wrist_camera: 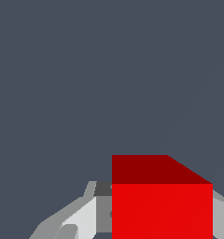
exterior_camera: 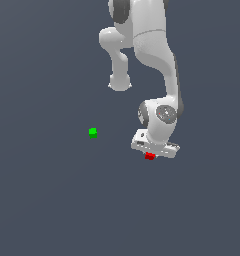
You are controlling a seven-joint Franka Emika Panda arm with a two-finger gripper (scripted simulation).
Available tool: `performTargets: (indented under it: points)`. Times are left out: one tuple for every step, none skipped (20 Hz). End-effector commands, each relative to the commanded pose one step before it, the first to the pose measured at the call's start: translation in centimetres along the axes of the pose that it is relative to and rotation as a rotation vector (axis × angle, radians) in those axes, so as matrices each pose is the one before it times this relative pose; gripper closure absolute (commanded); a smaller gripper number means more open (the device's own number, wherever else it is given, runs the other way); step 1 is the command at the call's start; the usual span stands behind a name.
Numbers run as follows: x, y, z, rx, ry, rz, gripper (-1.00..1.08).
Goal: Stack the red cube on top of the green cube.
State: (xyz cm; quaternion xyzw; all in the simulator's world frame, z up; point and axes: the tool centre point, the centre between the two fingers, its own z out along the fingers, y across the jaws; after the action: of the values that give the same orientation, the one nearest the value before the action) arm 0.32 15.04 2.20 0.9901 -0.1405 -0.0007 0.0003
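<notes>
The red cube peeks out just under my white gripper, right of centre in the exterior view. In the wrist view the red cube fills the space between my two fingers, which press against its two sides, so the gripper is shut on it. I cannot tell whether the cube rests on the floor or hangs just above it. The green cube sits alone on the grey floor toward the exterior view's left, well apart from the gripper. It does not show in the wrist view.
The plain dark grey floor stretches all around. The white arm rises from the gripper toward the top of the exterior view.
</notes>
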Motion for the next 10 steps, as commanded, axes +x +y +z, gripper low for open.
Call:
performTargets:
  points:
    - [0.028, -0.011, -0.555, 0.00073, 0.00133, 0.00004, 1.08]
    - [-0.012, 0.006, -0.333, 0.00000, 0.00000, 0.00000, 1.08]
    - [-0.012, 0.007, -0.399, 0.00000, 0.00000, 0.00000, 1.08]
    - [-0.012, 0.007, -0.466, 0.00000, 0.00000, 0.00000, 1.08]
    - [-0.012, 0.006, -0.535, 0.00000, 0.00000, 0.00000, 1.08]
    - [-0.011, 0.006, -0.605, 0.00000, 0.00000, 0.00000, 1.08]
    - [-0.011, 0.006, -0.678, 0.00000, 0.00000, 0.00000, 1.08]
    - [-0.011, 0.007, -0.752, 0.00000, 0.00000, 0.00000, 1.08]
    - [-0.011, 0.006, -0.780, 0.00000, 0.00000, 0.00000, 1.08]
    - [-0.009, 0.005, -0.727, 0.00000, 0.00000, 0.00000, 1.08]
